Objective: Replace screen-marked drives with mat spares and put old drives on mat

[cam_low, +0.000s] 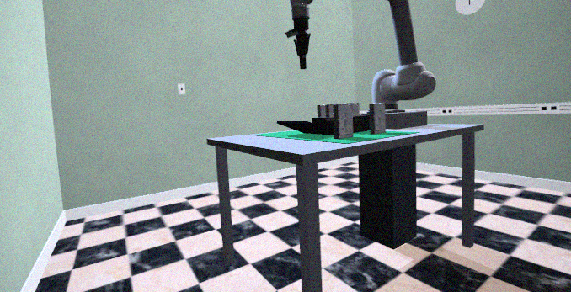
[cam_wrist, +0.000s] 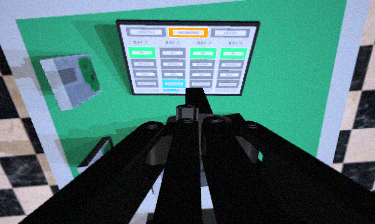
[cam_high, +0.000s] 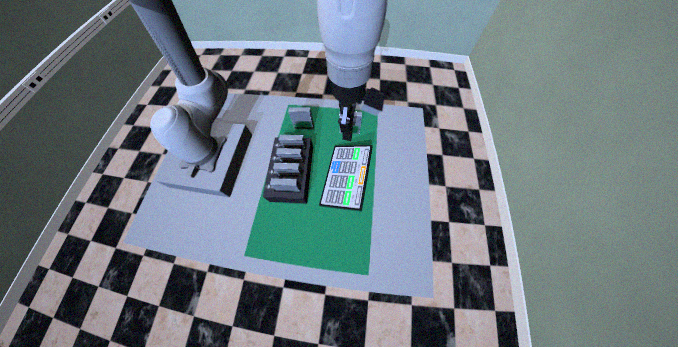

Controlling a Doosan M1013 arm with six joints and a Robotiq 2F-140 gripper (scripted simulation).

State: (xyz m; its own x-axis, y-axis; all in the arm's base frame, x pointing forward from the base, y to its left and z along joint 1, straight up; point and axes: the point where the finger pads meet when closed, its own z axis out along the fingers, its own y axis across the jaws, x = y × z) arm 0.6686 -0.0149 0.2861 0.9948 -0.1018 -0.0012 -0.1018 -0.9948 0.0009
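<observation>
Standing below the pincer (cam_high: 346, 127) (cam_low: 302, 64) (cam_wrist: 195, 102), its fingertips together, two drives occupy the green mat (cam_high: 310, 240) (cam_low: 278, 134) (cam_wrist: 294, 120).

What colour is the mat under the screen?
The mat is green, and it shows best in the top view.

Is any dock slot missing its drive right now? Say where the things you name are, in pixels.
No, the dock (cam_high: 306, 170) shows four upright drives (cam_high: 285, 184), one in each slot.
</observation>
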